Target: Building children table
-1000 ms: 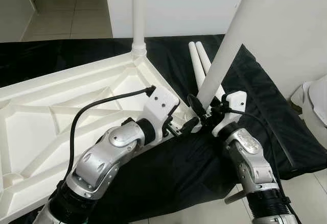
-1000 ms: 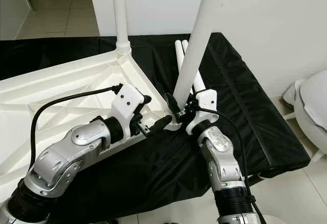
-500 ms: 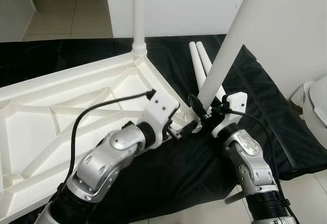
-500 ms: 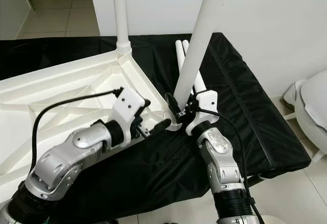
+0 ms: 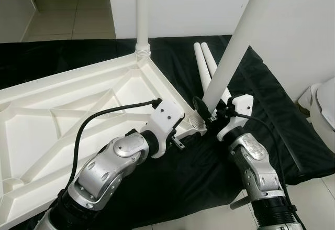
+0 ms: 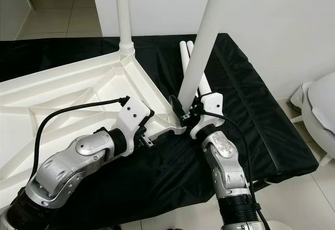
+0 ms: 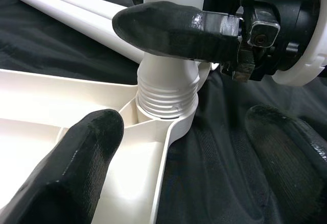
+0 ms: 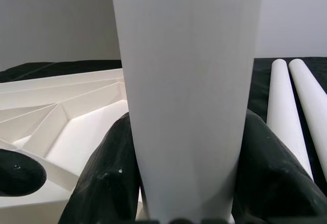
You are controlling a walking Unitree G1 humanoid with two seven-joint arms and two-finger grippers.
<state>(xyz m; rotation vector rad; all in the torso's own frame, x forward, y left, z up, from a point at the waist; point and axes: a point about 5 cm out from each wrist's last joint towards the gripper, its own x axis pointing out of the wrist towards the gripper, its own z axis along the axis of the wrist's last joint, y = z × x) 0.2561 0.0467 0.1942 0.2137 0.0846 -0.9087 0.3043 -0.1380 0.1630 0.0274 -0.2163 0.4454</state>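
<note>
The white table top (image 5: 63, 115) lies upside down on a black cloth. One white leg (image 5: 141, 10) stands upright in its far corner socket. My right gripper (image 5: 210, 116) is shut on a second, tilted leg (image 5: 235, 36), with both fingers (image 8: 104, 180) pressed on its sides. That leg's threaded end (image 7: 166, 94) sits in the near right corner socket (image 7: 176, 124). My left gripper (image 7: 189, 168) is open beside that corner, one finger (image 7: 84, 157) over the table top and the other over the cloth. Two loose legs (image 5: 203, 65) lie side by side behind.
The black cloth (image 5: 272, 104) ends near my right arm, with pale floor tiles beyond. A white rounded object (image 5: 323, 107) stands at the far right. A white wall (image 5: 183, 4) rises close behind the table, and a tiled floor (image 5: 68, 10) opens at the back left.
My left gripper has moved down a little beside the table's corner. The right gripper and the tilted leg have stayed in place.
</note>
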